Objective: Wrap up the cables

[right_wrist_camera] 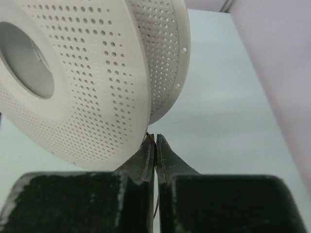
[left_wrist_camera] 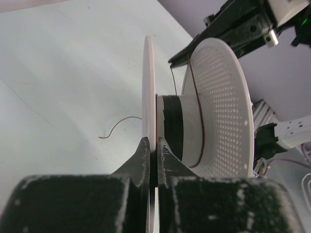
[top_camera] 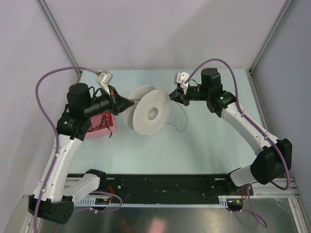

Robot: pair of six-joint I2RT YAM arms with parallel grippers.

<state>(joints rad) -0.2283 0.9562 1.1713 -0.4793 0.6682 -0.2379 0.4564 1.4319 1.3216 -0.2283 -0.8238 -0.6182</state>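
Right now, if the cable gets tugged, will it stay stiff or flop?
Probably floppy: the cable curls loosely on the table. Likely very light, being hair-thin beside the spool. It might slip from the shut right jaws, being so fine.

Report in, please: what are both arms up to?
Left tool shut on rim of spool. Right tool shut on cable, strand running onto spool. Nothing blocking.

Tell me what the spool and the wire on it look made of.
Spool: likely moulded plastic, matte pale grey; flanges perforated with neat hole rows. Cable: probably thin coated wire, dark red, faint sheen; loose end keeps a springy curl.
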